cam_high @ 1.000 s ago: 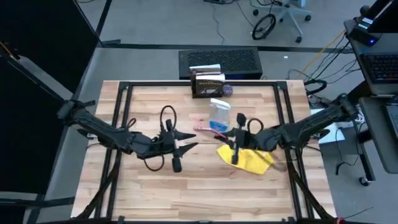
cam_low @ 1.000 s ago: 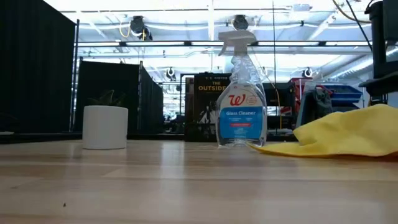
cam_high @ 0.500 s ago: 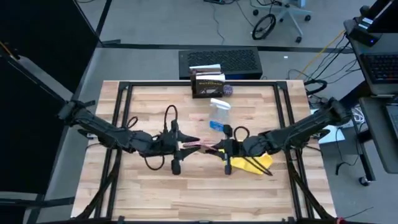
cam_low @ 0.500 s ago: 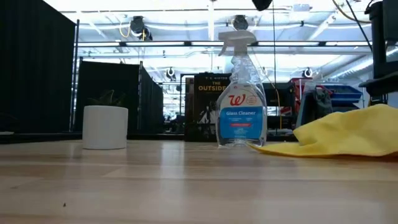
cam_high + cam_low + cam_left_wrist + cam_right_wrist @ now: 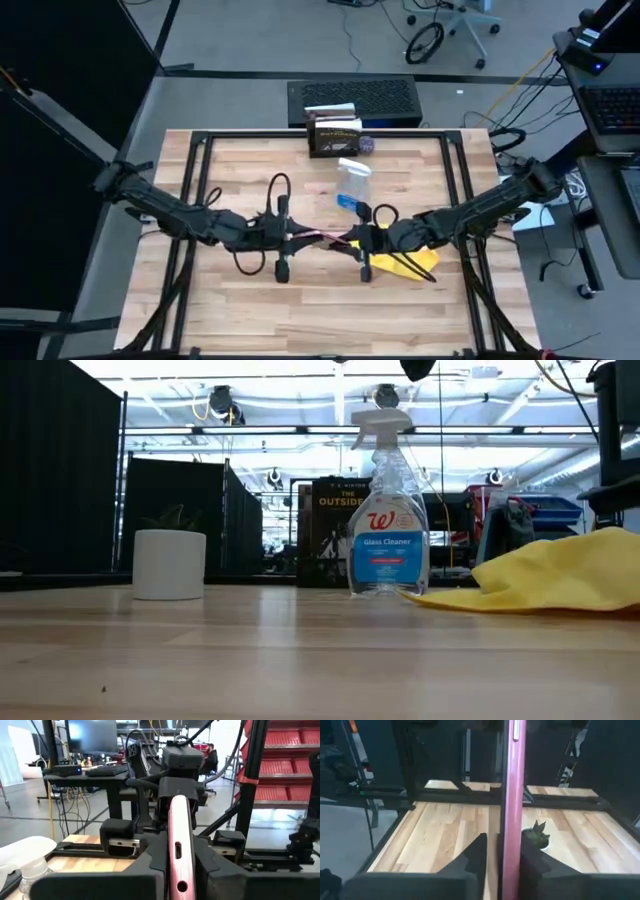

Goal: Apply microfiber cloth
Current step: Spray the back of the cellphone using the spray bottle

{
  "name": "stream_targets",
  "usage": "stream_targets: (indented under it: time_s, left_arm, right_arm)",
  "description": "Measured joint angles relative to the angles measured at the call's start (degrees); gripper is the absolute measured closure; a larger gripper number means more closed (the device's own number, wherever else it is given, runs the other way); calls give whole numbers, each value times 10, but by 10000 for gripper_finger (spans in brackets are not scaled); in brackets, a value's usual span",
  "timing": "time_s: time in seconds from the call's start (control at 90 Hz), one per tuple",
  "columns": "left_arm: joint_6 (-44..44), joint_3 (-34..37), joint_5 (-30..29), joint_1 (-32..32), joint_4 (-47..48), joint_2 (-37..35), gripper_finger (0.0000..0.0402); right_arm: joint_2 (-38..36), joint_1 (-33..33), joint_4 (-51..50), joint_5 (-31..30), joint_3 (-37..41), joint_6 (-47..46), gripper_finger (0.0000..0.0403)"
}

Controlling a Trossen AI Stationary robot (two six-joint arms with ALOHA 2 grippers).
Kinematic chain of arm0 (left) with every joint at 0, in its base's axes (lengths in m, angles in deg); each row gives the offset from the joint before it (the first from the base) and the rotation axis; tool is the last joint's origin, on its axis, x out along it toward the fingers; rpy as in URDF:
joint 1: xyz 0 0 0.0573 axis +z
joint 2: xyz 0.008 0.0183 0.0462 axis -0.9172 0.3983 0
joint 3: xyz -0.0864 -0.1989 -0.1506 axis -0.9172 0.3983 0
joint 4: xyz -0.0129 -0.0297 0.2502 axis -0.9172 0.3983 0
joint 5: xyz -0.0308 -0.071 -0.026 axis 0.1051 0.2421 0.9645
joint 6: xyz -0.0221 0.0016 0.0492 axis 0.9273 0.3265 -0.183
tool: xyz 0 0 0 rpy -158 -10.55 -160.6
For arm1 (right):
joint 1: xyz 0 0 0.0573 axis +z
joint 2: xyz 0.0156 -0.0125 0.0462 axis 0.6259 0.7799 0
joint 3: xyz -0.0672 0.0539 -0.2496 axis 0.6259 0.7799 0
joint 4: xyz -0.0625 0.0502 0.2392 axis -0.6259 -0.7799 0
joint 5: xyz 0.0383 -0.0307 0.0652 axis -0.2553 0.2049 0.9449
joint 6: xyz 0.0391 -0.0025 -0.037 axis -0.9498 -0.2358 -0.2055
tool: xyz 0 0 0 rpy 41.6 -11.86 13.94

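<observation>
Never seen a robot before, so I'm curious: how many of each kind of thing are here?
Grippers: 2 (left gripper, right gripper)
Yellow cloth: 1
Spray bottle: 1
Phone: 1
White pot: 1
Book: 1
Total: 7

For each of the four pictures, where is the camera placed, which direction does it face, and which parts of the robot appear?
High view: above the table, facing down at a slant; both arms meet at a pink phone, the microfiber cloth under the right arm.
Low view: at tabletop height, facing across; spray bottle, cloth, no gripper.
Left wrist view: looks past the left gripper, shut on the phone's edge.
Right wrist view: right gripper shut on it too.
Shared: both wrist views show the phone.
</observation>
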Motion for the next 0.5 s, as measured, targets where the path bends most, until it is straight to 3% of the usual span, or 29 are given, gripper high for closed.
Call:
stream_targets:
  time_s: [0.178,0.244,0.356,0.5]
  left_arm:
    - [-3,0,1,0,33,0,387]
    - [-8,0,28,0,41,0,387]
    - [-49,0,149,2,36,0,387]
    - [-94,0,328,14,14,0,387]
  right_arm:
    - [-43,7,-76,7,0,-23,252]
    - [-65,13,-108,26,0,-28,222]
    - [-96,21,-144,72,-1,-55,183]
    - [-103,21,-158,173,-1,-81,152]
